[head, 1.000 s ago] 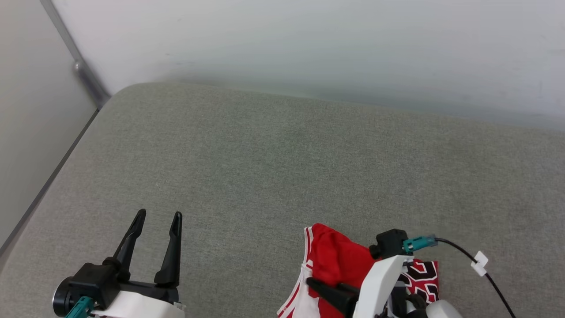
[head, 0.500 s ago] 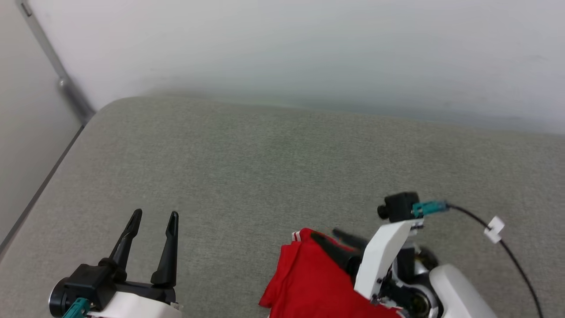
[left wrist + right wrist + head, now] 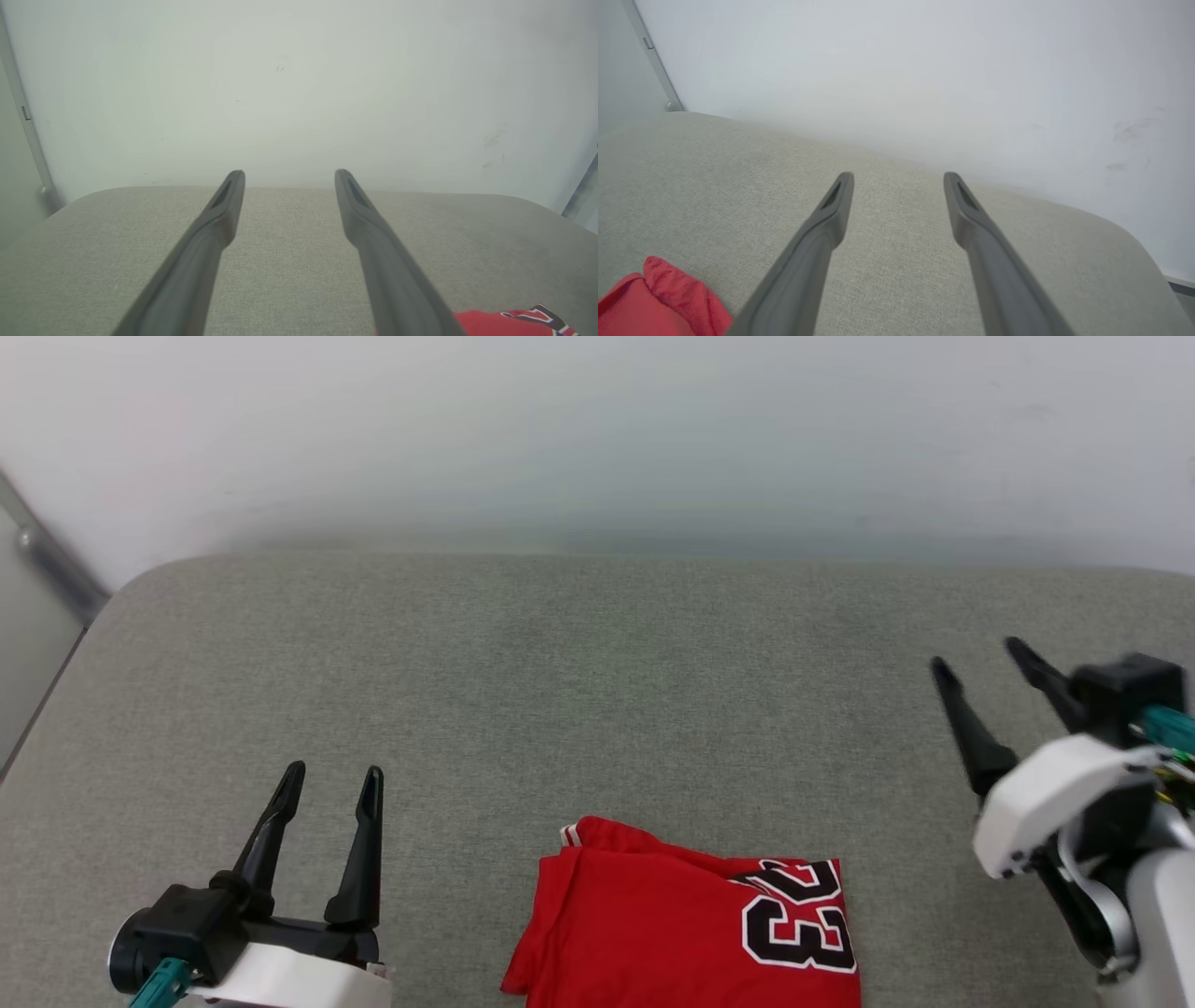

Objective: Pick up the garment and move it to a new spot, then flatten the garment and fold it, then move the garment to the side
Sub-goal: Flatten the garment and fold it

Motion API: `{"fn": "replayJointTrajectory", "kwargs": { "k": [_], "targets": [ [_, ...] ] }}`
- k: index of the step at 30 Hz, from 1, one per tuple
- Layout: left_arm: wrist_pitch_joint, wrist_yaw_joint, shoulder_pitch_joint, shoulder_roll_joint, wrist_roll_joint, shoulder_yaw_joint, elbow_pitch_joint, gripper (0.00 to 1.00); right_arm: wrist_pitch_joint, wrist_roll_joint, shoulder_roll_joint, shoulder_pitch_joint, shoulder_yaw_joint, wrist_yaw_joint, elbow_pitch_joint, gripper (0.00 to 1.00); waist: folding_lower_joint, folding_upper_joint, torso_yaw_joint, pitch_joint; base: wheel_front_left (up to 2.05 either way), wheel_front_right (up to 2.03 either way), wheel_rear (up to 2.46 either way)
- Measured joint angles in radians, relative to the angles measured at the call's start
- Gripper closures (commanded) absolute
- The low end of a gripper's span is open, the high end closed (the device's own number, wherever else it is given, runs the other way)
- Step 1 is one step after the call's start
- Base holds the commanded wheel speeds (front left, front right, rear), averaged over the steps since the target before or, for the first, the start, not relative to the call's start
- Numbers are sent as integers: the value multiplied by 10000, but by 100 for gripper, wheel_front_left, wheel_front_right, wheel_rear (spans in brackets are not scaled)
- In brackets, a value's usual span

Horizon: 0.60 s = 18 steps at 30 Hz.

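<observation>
My claws both stand with jaws apart and empty: the right claw [image 3: 976,655] at the right, the left claw [image 3: 335,770] at the near left. The garment [image 3: 653,933] lies folded between them at the near edge, touching neither, its long axis running left to right, number print toward its right end. For sliding it aside, neither arm looks clearly nearer. Beneath is the grey cloth-covered bench [image 3: 597,691], a pale wall [image 3: 597,429] behind.

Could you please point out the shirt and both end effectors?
shirt [image 3: 653,933]: head view, plain red fabric.
left end effector [image 3: 336,770]: head view, midway between fingertips.
right end effector [image 3: 975,653]: head view, midway between fingertips.
</observation>
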Motion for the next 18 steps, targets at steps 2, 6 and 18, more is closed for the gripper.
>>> {"fn": "replayJointTrajectory", "kwargs": {
  "k": [2,6,18],
  "targets": [
    [0,0,-25,-59,2,65,-44,0,-428,-105,29,414,-525,0,-255,0,0,0,-75,41,0,0,0],
    [0,2,-27,-130,71,44,-128,0,-1329,-399,123,1252,-1250,2,-834,0,0,0,-175,98,0,0,0],
    [0,0,99,-199,374,-136,-629,0,-2968,-368,1183,3001,-1862,0,-1942,0,0,0,-163,81,0,0,0]
  ]
}}
